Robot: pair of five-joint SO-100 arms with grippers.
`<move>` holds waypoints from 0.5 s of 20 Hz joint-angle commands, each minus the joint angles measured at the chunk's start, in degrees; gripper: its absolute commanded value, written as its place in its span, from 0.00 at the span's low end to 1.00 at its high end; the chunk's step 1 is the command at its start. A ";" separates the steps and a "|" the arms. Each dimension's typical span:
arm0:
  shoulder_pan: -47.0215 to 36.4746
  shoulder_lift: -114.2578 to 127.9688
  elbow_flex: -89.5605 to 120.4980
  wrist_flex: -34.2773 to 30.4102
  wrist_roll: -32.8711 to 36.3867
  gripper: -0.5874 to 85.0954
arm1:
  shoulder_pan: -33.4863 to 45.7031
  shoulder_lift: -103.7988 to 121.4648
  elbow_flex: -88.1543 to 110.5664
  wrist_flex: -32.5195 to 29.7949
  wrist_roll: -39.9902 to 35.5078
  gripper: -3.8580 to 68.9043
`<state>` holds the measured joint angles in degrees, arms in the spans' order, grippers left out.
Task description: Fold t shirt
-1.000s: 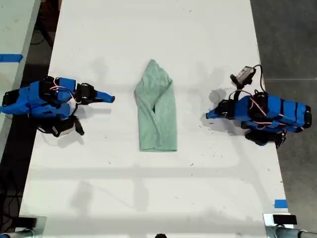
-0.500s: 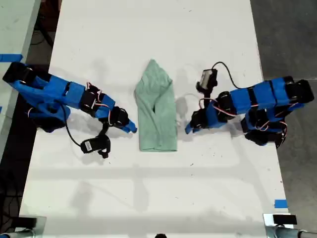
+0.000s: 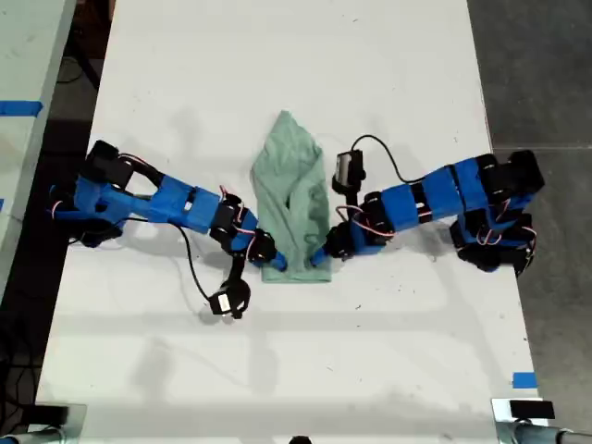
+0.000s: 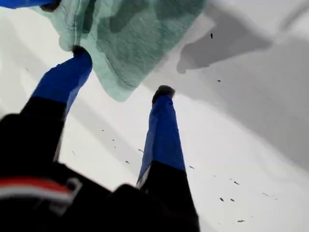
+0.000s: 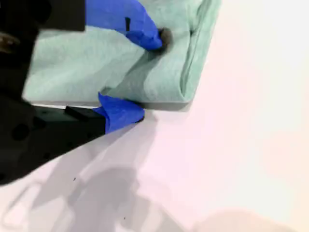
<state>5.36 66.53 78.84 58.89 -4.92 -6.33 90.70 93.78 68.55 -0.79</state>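
The t shirt [image 3: 291,208] lies folded into a narrow strip at the centre of the white table [image 3: 277,370]. In the exterior view its tapered end points to 12 o'clock and its straight hem to 6 o'clock. The cloth is pale mint green, wrinkled and without print. My first gripper [image 3: 266,259] reaches in from the 9 o'clock side of the exterior view and stands at the hem corner lying toward 7 o'clock from the strip's centre. In the first wrist view my first gripper [image 4: 120,70] has its jaws spread wide. One fingertip [image 4: 79,52] touches the edge of the t shirt [image 4: 130,38], the other rests on bare table, and the corner of the cloth lies between them, not clamped. My second gripper [image 3: 319,257] reaches in from the 3 o'clock side of the exterior view and stands at the hem corner toward 5 o'clock. In the second wrist view my second gripper [image 5: 149,75] also has its jaws apart. One fingertip [image 5: 161,37] presses on top of the t shirt [image 5: 96,63], just inside the thick folded hem. The other sits at the side edge where cloth meets table. The cloth there lies flat and is not lifted. The two grippers are near each other, separated by the hem's width.
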 commanded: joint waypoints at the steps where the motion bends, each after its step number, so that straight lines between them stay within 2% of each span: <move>1: 1.93 -6.06 -10.72 4.92 -0.18 0.00 | -0.09 -1.32 -2.99 -2.02 -0.35 0.47; 3: 2.29 -9.05 -15.91 7.38 -0.18 0.00 | 0.00 -4.22 -3.60 -3.78 -0.70 0.47; 4: 2.37 -9.05 -16.00 7.47 -0.18 0.00 | 0.18 -5.71 -4.39 -3.96 -0.97 0.37; 5: 2.37 -9.05 -16.00 7.65 -0.26 0.00 | 0.44 -6.86 -4.75 -3.96 -0.62 0.05; 10: 2.55 -8.88 -16.08 8.61 0.09 0.00 | -0.53 -10.11 -4.75 -3.78 1.85 0.05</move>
<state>5.98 57.48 63.63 66.62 -4.92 -6.33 80.77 90.62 64.25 -0.70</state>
